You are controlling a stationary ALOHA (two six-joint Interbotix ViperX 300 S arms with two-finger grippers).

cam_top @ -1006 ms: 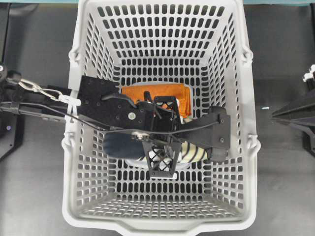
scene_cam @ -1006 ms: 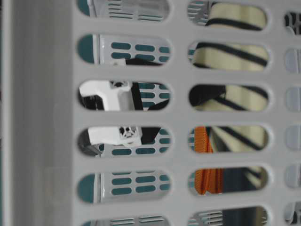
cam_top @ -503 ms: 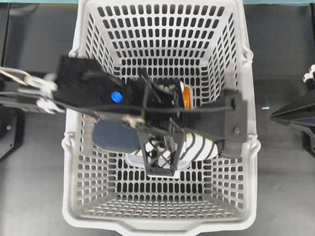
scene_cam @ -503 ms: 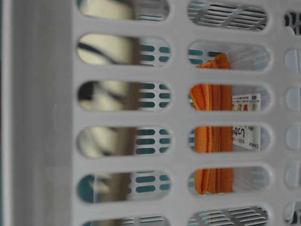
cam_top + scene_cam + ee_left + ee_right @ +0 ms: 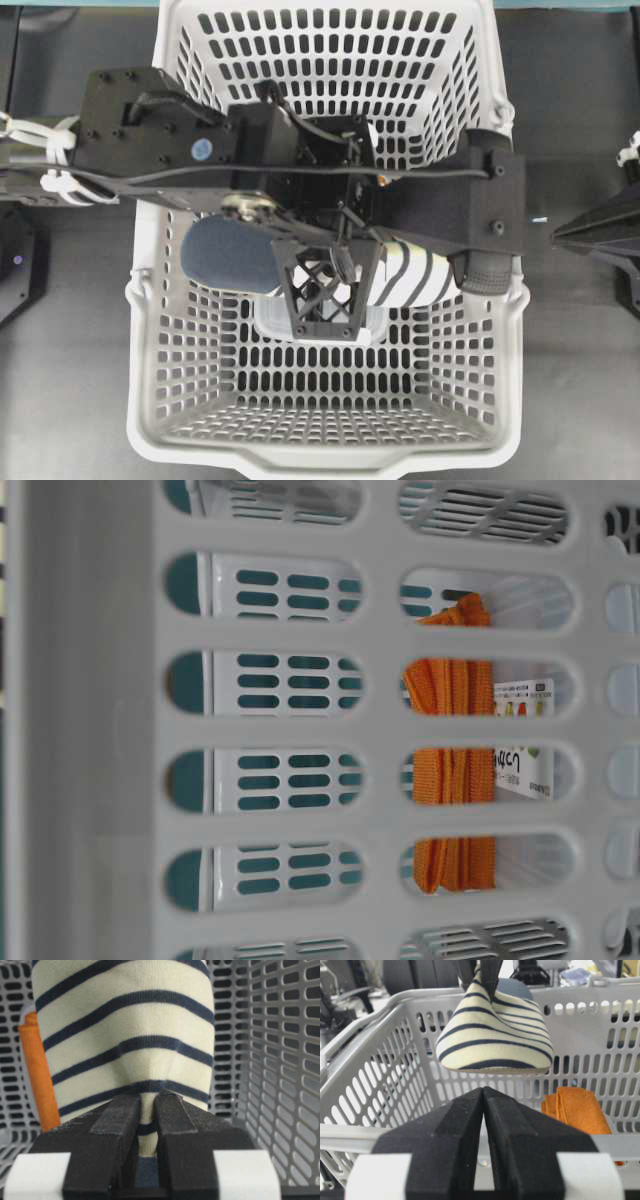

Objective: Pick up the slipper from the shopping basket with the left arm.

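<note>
Both left gripper [image 5: 147, 1110] fingers pinch slipper [image 5: 125, 1035], seemingly mid-upper.

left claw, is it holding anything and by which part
Yes. The left claw is shut on the slipper, pinching a fold of the striped cream fabric of its upper. The right claw holds nothing.

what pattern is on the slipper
Cream with navy stripes on the slipper, plus a solid navy end; the stripes show best in the left wrist view.
</note>
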